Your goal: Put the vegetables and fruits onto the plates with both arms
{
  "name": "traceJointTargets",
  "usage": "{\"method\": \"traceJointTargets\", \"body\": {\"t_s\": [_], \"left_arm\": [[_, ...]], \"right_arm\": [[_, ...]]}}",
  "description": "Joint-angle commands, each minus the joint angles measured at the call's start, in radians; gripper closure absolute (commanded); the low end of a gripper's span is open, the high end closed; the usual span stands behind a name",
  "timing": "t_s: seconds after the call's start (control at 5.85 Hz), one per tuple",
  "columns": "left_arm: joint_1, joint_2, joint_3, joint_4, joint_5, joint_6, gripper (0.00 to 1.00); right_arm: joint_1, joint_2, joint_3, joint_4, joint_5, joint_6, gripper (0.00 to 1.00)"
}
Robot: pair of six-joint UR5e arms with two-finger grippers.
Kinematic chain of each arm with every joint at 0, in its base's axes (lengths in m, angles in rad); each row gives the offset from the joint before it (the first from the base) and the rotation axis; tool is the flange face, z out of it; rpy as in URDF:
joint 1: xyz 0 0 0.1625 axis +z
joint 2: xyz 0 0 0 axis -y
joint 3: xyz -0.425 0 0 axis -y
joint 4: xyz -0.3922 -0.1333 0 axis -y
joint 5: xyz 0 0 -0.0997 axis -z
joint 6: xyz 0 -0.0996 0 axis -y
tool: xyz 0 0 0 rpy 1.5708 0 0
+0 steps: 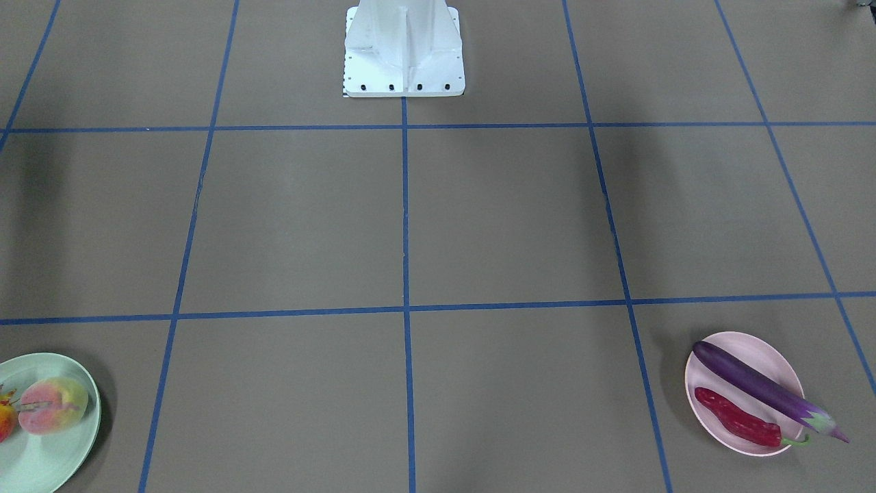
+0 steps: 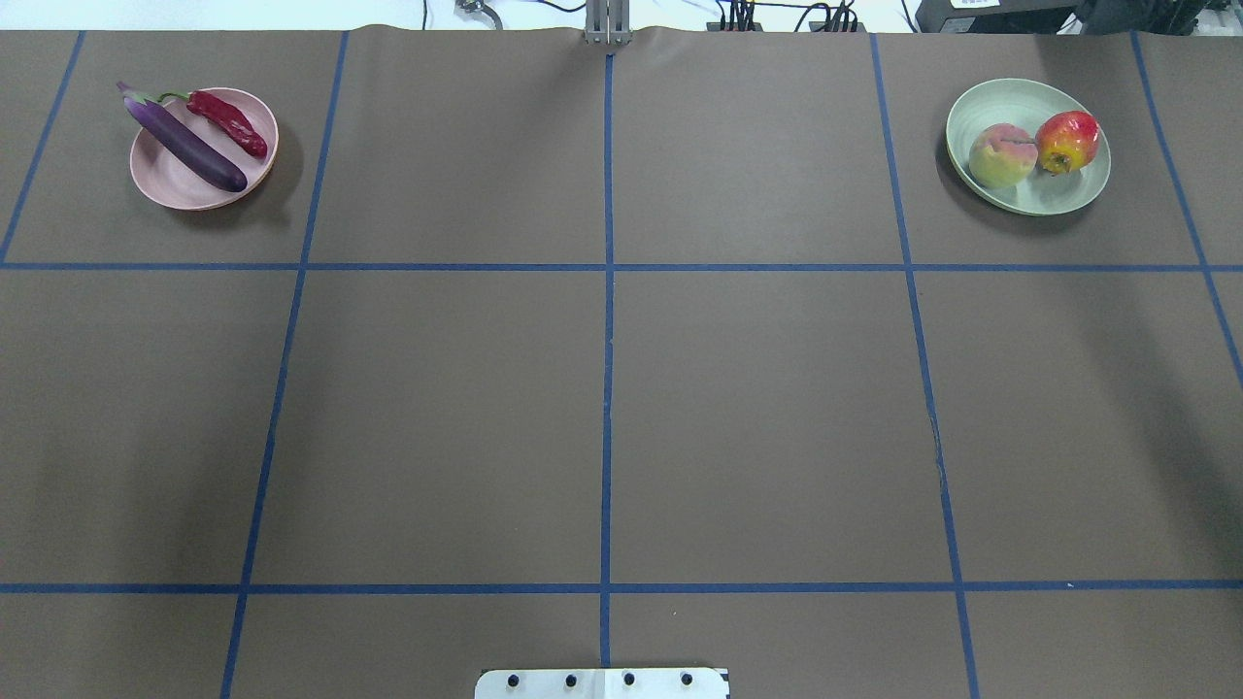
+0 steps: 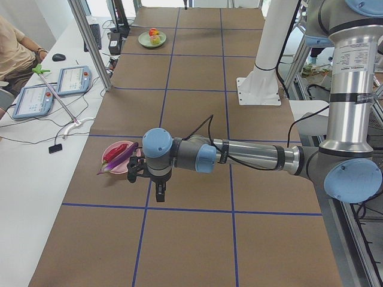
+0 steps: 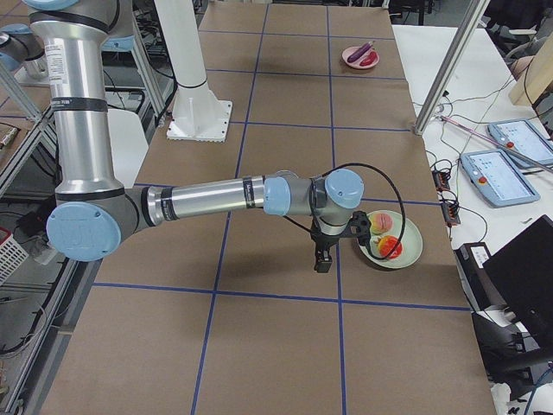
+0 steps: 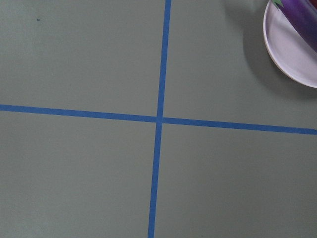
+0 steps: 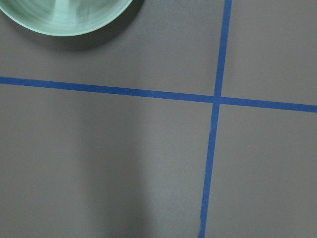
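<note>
The purple eggplant [image 2: 184, 146] and the red chili pepper [image 2: 228, 121] lie side by side on the pink plate [image 2: 165, 184] at the far left. The peach [image 2: 1000, 155] and the red-and-yellow fruit [image 2: 1068, 141] rest on the mint green plate [image 2: 1058, 194] at the far right. My left gripper [image 3: 158, 194] hangs above the table just beside the pink plate [image 3: 119, 156]. My right gripper [image 4: 324, 262] hangs beside the green plate [image 4: 406, 251]. Both grippers show only in the side views, so I cannot tell whether they are open or shut. Nothing shows in either of them.
The white fixed base [image 2: 602, 682] stands at the table's near edge. Blue tape lines divide the brown table into squares. A desk with teach pendants [image 3: 72, 81] and a metal post [image 3: 90, 42] runs along the far side, where a seated person [image 3: 15, 51] shows.
</note>
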Motion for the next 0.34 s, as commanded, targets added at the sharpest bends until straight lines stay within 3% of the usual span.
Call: {"method": "traceJointTargets", "body": {"t_s": [0.0, 0.17], "left_arm": [[0.001, 0.004, -0.007, 0.001, -0.001, 0.0, 0.0], [0.001, -0.001, -0.006, -0.001, 0.002, 0.0, 0.0]], "right_arm": [[-0.001, 0.011, 0.003, 0.006, 0.017, 0.003, 0.0], [-0.001, 0.009, 0.003, 0.006, 0.017, 0.006, 0.0]]}}
